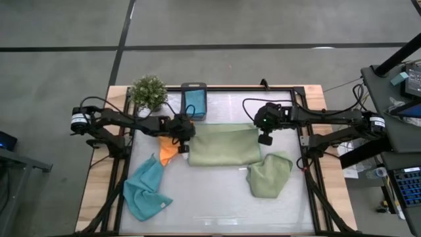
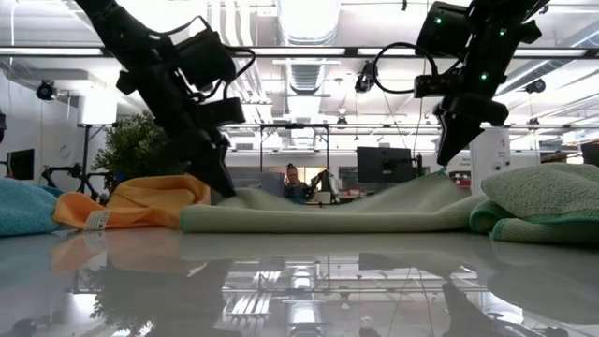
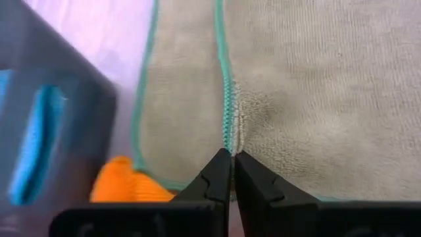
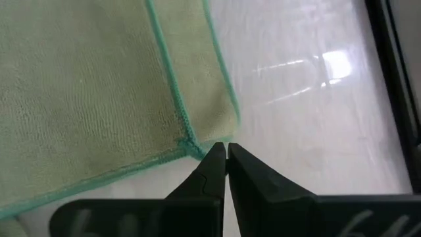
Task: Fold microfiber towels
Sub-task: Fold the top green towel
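A sage green towel (image 1: pixel 223 145) lies folded in the middle of the table. My left gripper (image 1: pixel 184 142) is shut at its left edge and my right gripper (image 1: pixel 265 139) is shut at its far right corner. An orange towel (image 1: pixel 168 151) lies bunched beside the left gripper, and a light blue towel (image 1: pixel 146 191) lies crumpled at the near left. A second sage green towel (image 1: pixel 270 174) lies heaped at the near right. In the low view the folded towel (image 2: pixel 337 213) rises at its right end toward my right gripper (image 2: pixel 442 159). My left gripper pinches the sage towel at a teal hem (image 3: pixel 228 135) on its left side, between the tips of its two fingers. The fingers slant down from the table's left. How many layers they hold I cannot tell. The towel stays lying on the table. My right gripper pinches the towel's far right corner (image 4: pixel 192 146), where two teal hems meet, between its fingertips. It slants down from the table's right. That corner (image 2: pixel 438 180) is lifted off the table, and the cloth slopes down from it to the part lying flat.
A small dark grey box (image 1: pixel 193 100) with a blue cloth in it stands at the far edge, with a little potted plant (image 1: pixel 148 91) to its left. Bare tabletop (image 1: pixel 210 197) lies toward the near edge, between the blue towel and the heaped green one.
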### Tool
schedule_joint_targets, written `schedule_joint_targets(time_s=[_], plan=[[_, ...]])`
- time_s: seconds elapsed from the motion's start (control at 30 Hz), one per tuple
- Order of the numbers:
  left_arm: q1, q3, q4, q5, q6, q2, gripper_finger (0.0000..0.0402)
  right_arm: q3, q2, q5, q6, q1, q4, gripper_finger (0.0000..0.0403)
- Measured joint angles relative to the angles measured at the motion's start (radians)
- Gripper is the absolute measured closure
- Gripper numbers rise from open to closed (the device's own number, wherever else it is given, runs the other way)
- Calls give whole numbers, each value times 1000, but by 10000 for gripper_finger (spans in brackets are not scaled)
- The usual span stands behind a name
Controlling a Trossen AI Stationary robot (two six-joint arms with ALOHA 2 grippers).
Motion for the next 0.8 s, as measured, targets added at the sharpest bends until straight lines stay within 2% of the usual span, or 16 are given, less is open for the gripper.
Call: schedule_joint_targets(time_s=[0.23,0.57,0.8], plan=[[14,7,0,-140,25,0,401,0,2,62,-10,-3,8,394],[24,7,71,-153,22,40,401,0,9,94,-10,-2,48,394],[26,7,71,-205,-4,97,401,0,9,107,-10,-2,52,394]])
